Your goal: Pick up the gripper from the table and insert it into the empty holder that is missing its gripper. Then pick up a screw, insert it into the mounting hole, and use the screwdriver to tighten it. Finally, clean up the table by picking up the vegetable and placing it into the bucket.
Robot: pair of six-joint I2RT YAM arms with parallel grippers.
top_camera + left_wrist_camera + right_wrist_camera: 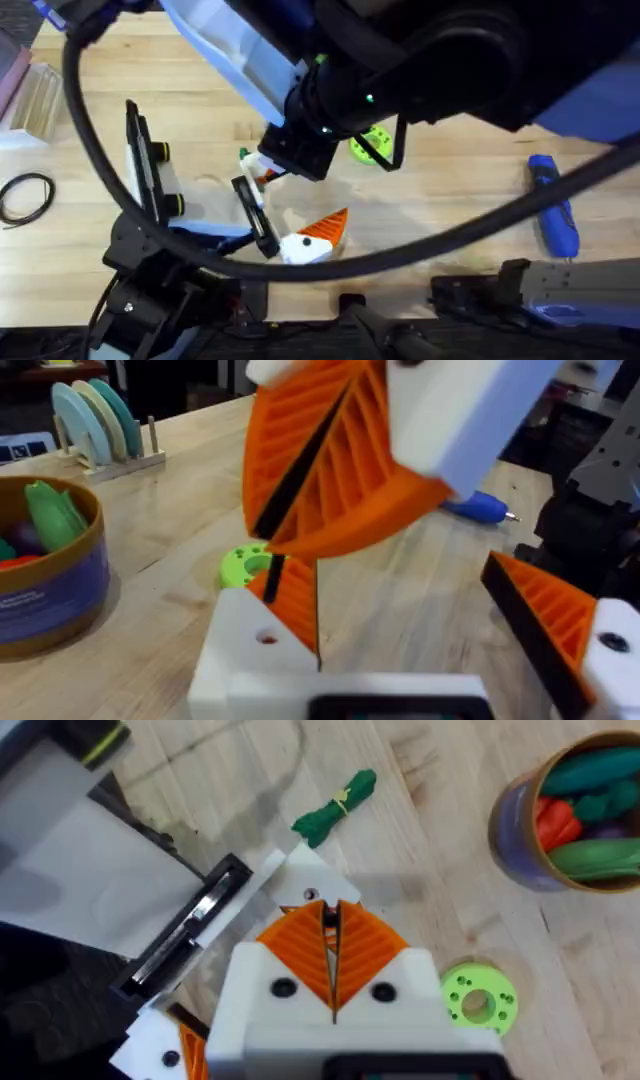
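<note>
One likely light, stiff orange gripper [292,598], best pinched on its flat faces, under the thin black screw the clamped right gripper [330,960] pinches at overhead centre, meets the holder [250,655]; left gripper [395,575] gapes wide.

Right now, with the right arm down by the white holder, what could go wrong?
Collision: the right gripper, shut, hangs just over the white holder, and the open left gripper sits close by. A careless move might knock them together.
Sweeping: the green vegetable lies loose on the table just past the holder. An arm reaching there could push it away.
</note>
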